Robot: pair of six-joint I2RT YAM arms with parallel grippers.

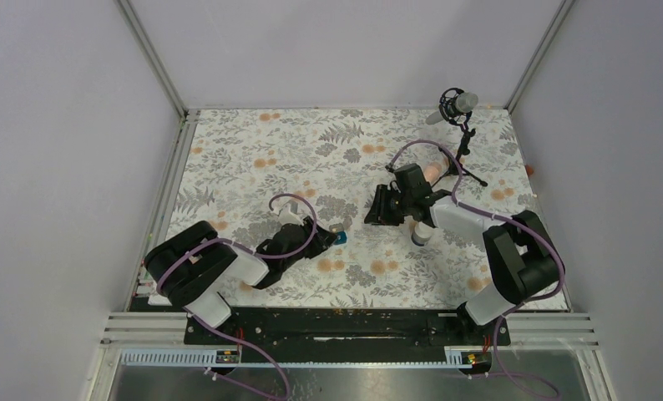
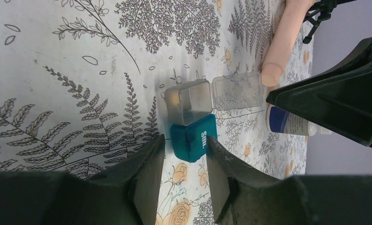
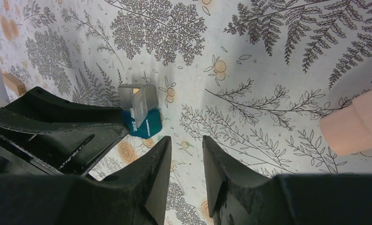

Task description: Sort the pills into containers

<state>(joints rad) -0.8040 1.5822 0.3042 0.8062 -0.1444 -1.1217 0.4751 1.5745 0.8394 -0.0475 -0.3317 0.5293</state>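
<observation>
One teal box (image 2: 193, 138), one bottle (image 2: 294, 125)

Through the cameras I saw two matching arms. The left arm (image 1: 203, 267) and right arm (image 1: 512, 259) had chunky black joint housings and white link sections. A purple cable (image 1: 291, 200) looped along each. The left end effector (image 2: 184, 145) and right end effector (image 3: 186, 145) had matte black, wedge-shaped fingers with flat inner faces.

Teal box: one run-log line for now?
left gripper: open, jaws around teal box | right gripper: open, empty | white bottle: near right arm
</observation>
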